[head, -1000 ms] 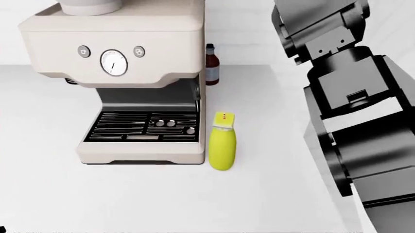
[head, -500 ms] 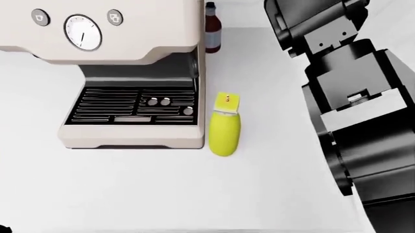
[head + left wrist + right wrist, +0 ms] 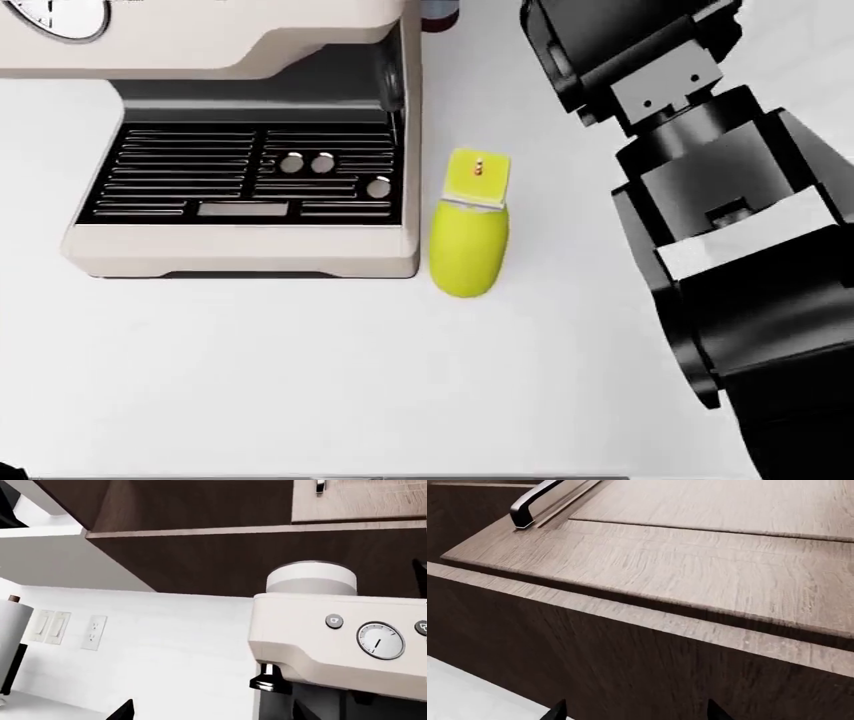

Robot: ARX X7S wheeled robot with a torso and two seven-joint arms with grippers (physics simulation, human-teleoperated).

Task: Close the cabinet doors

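The cabinet shows only in the wrist views. The right wrist view looks up at a brown wood cabinet door (image 3: 707, 565) with a dark metal handle (image 3: 534, 505), above the cabinet's darker underside (image 3: 594, 660). My right gripper (image 3: 637, 715) is open just below it, only its fingertips (image 3: 558, 711) showing, holding nothing. In the left wrist view a lighter door (image 3: 363, 500) with a handle (image 3: 320, 486) sits over the coffee machine (image 3: 333, 630). A dark panel (image 3: 67, 500) slants out further along. My left gripper (image 3: 212, 715) is open and empty.
On the white counter (image 3: 334, 380) stand the cream coffee machine (image 3: 240, 230) and a yellow-green bottle (image 3: 469, 240) beside it. My right arm (image 3: 707, 230) rises at the right. A paper towel roll (image 3: 12, 640) and wall outlets (image 3: 93, 632) sit by the backsplash.
In the head view the coffee machine and bottle have slid upward and grown larger, so the camera has moved. The right arm's links shifted a little to the left.
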